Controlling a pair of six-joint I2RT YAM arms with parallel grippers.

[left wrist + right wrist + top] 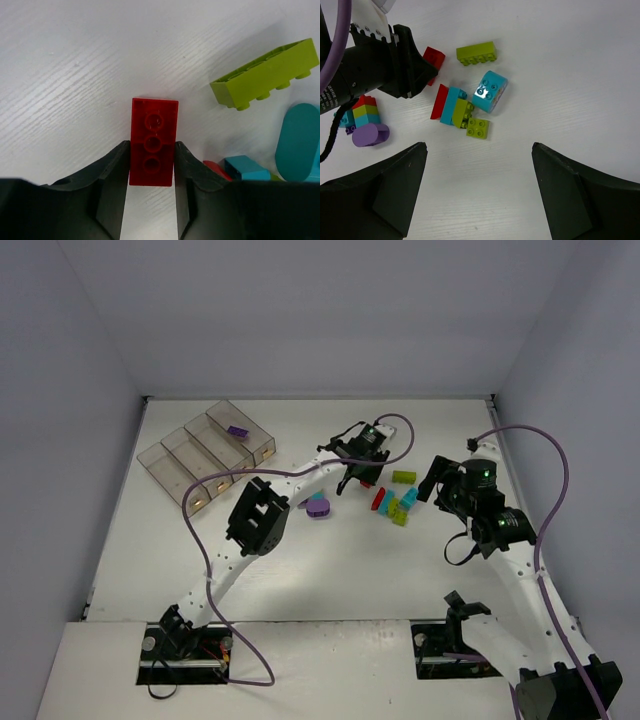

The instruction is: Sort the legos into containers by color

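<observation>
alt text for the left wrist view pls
The left gripper grips a red brick lying on the white table, one dark finger against each long side. A lime green brick lies on its side at upper right, cyan pieces at the right edge.

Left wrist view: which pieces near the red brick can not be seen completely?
Left wrist view:
- Cyan brick: lower part hidden behind a finger of the left gripper.
- Second red piece: mostly hidden by the same finger.
- Rounded teal piece: cut by the right edge.
</observation>
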